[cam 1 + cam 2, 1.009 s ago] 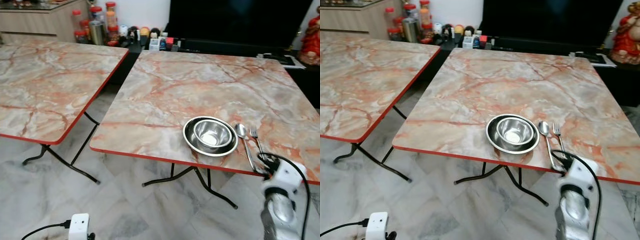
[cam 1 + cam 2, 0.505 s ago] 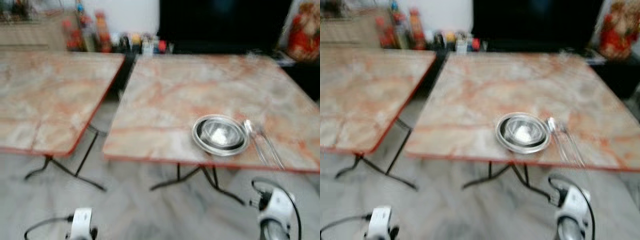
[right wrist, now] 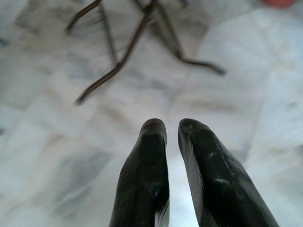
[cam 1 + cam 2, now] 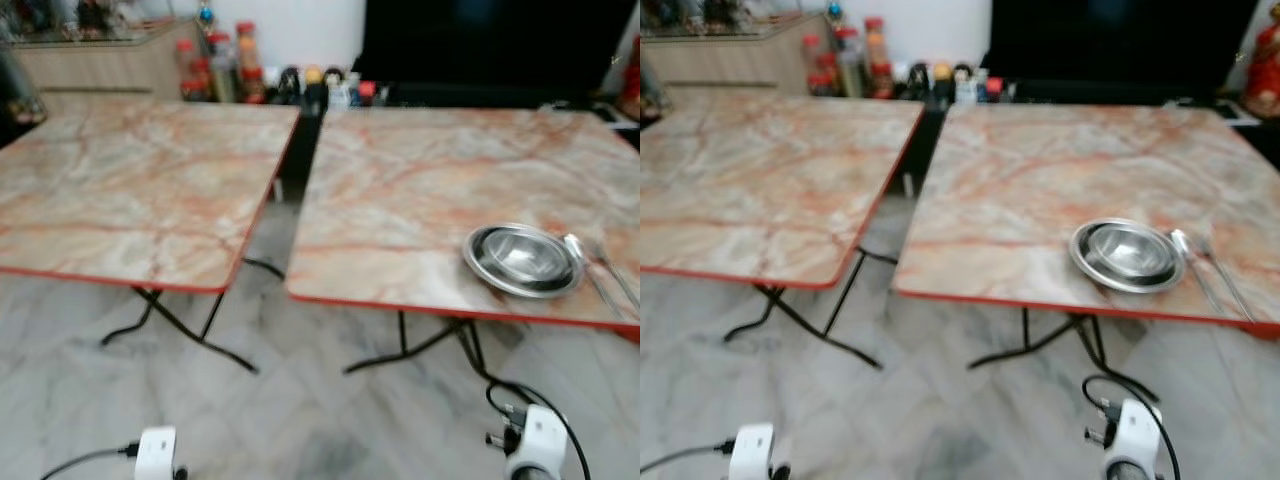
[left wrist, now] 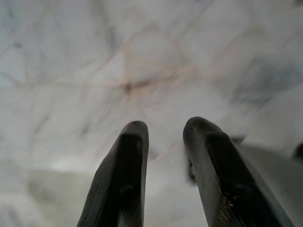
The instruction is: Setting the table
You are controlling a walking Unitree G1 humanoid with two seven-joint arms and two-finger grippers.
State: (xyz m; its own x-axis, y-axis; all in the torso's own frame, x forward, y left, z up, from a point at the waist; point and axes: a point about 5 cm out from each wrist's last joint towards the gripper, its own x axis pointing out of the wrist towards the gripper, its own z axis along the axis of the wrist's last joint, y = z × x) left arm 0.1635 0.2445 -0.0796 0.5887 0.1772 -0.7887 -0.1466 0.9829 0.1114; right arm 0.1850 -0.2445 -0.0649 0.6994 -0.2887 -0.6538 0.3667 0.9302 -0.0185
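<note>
Steel bowl [image 4: 523,258] on marble table [image 4: 420,190], no legible writing.

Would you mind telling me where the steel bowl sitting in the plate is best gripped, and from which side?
Grip the steel bowl by its raised rim, from above, probably at the near edge. It sits upright, nested in the plate, so its wall is largely hidden; the spoon lies close on its right.

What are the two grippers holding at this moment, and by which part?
Nothing. The left gripper and the right gripper both hang over the pale marble floor with only bare gaps between their black fingers.
</note>
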